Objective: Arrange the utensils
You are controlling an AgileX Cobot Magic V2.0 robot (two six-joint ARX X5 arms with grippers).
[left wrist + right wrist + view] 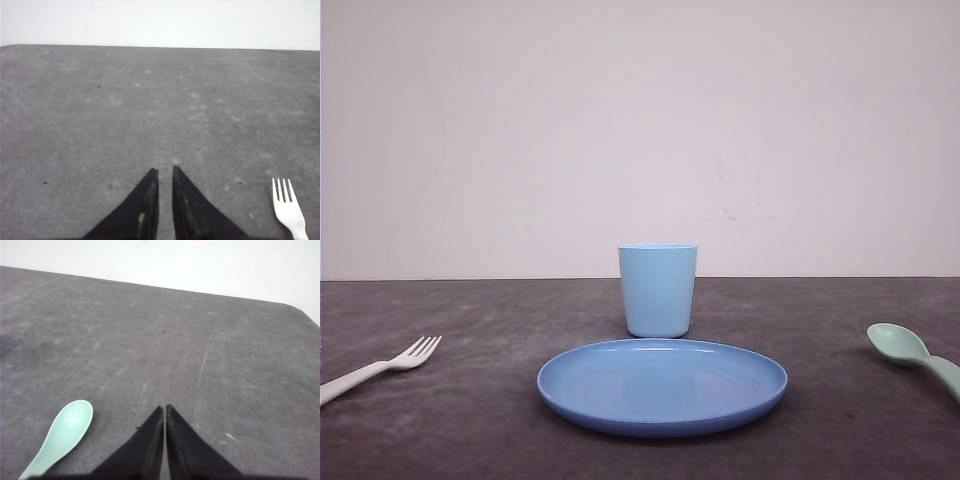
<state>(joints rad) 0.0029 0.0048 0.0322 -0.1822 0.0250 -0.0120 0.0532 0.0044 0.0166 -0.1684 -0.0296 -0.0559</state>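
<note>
— Where did we have the utensils? The small white plastic fork with four tines (382,365) lay flat on the dark grey table (470,430), well out to the left of the round blue plastic plate (662,386), tines pointing toward it. The small mint-green plastic spoon with the oval bowl (912,355) lay equally far out on the plate's right.

— And our claws? The left gripper (165,172) hung over bare table with the fork (289,210) just off to its side; its fingertips were fully together, with no gap between them. The right gripper (164,409) was pressed together too, the spoon (62,436) lying beside it. Neither held anything.

— What worried us? Both pieces were thin and flat against the table, so we judged that fingers closing on them could skid them away rather than lift them. The jaws would also have to part first. And carrying either one inward risked clipping the plate rim or tipping the light blue plastic cup (658,290) standing just behind the plate.

— What couldn't we make out? Both handles ran off the edge of the front view, so we couldn't see their ends.
</note>
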